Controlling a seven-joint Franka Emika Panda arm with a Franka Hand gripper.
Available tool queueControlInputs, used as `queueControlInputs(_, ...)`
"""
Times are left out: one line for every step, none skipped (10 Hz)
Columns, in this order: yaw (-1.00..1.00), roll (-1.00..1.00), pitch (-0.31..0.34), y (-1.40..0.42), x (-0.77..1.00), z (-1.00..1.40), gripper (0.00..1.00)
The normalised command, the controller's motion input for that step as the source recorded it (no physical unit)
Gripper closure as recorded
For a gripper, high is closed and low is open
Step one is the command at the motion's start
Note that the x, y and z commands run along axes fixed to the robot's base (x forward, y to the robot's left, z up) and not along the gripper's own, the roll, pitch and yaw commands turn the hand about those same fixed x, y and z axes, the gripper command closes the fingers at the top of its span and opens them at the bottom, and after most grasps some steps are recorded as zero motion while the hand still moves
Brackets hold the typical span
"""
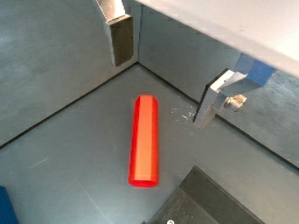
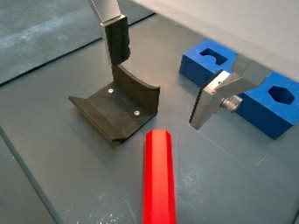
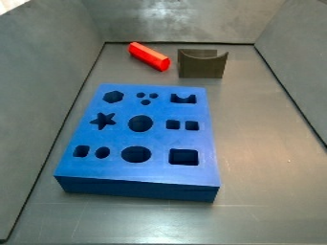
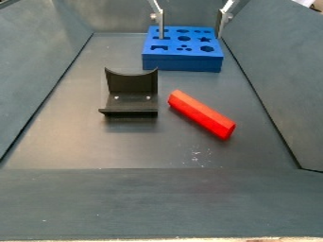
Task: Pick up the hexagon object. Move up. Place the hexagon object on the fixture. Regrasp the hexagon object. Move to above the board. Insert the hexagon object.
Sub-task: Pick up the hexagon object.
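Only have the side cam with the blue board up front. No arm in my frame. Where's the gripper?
Observer: The gripper is high up; in a side view only its tips show at the top edge, above the hexagon object.
Operator: Holding anything?
Observer: No. In both wrist views the fingers stand wide apart with nothing between them.
Operator: I see the fixture from behind. Anything on it?
Observer: The fixture is bare, base plate and notch alike. The hexagon object lies flat on the floor beside it, not touching it.
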Motion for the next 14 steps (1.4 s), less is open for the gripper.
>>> queueControlInputs(0.0,0.0,-0.067,-0.04,-0.01,-0.02,0.0)
queueControlInputs(0.23,-0.07,-0.259,0.41,-0.59,-0.37,0.0)
queueControlInputs(0.91,-0.11,-0.21,0.23,0.0,-0.53,0.0)
queueControlInputs(1.0,-0.12,-0.199,0.09,0.0,-0.55,0.0)
queueControlInputs(1.0,-0.12,-0.14,0.03,0.0,-0.48,0.0)
queueControlInputs(1.0,-0.12,-0.114,0.0,0.0,-0.45,0.0)
queueControlInputs(1.0,-0.12,-0.114,0.0,0.0,-0.45,0.0)
queueControlInputs(1.0,-0.12,-0.117,0.0,0.0,-0.45,0.0)
queueControlInputs(1.0,-0.1,-0.08,0.05,0.0,-0.58,0.0)
queueControlInputs(1.0,0.0,-0.084,0.07,-0.08,-0.86,0.0)
queueControlInputs(0.34,-0.09,-0.07,0.21,0.23,-0.35,0.0)
queueControlInputs(0.0,0.0,0.0,0.04,0.0,-0.04,0.0)
queueControlInputs(0.0,-0.01,-0.047,0.43,-0.21,-1.0,0.0)
queueControlInputs(0.0,0.0,0.0,0.55,-0.2,-1.0,0.0)
